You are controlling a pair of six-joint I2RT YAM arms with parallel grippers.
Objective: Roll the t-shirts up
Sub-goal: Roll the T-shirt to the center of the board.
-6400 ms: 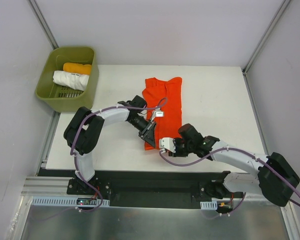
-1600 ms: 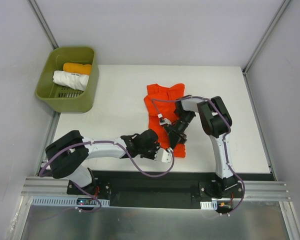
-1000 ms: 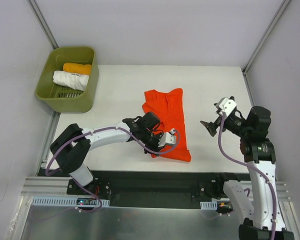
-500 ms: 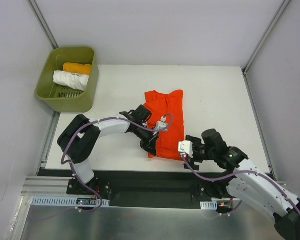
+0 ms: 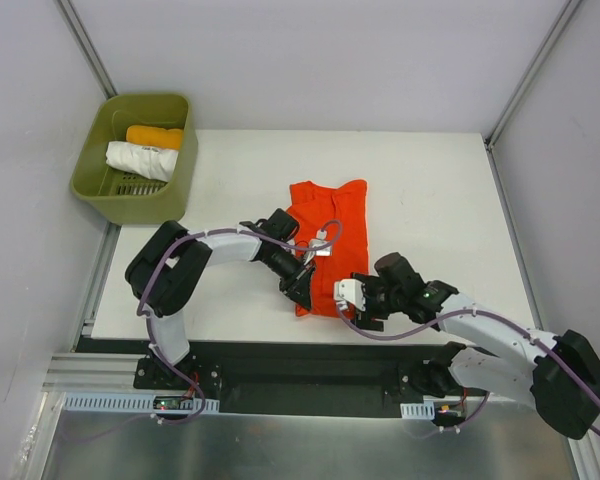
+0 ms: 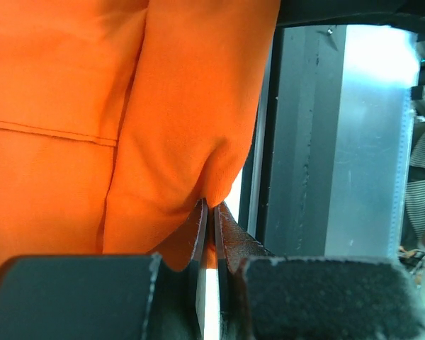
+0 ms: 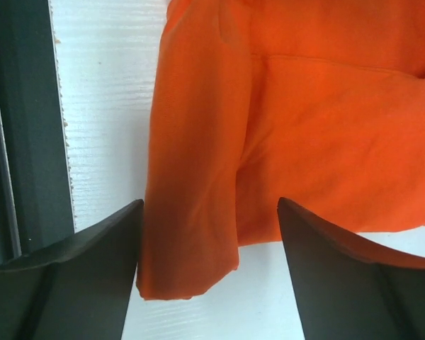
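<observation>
Top view: we see tee [image 5: 325, 235] folded mid-table [image 5: 430, 190], unmoved. Left gripper [image 5: 300, 286] still pinched tight on its near left corner. Right gripper [image 7: 209, 205], jaws apart, has slid closer, now straddling tee's near edge.

Basket [image 5: 130, 207] blocks the far-left corner; table [image 5: 435, 200] right of t-shirt [image 5: 335, 215] lies open.

Place: a robot lab cell, as I see it from my station.
Walls: plain white panels [image 5: 310, 60] between bare aluminium posts [image 5: 88, 50].
Table: white table [image 5: 430, 200] boxed in by those panels.
Mounting: my left arm [image 5: 225, 238] and right arm [image 5: 490, 330] bolted to a black plate [image 5: 310, 375] beside slotted aluminium rail [image 5: 110, 402].
</observation>
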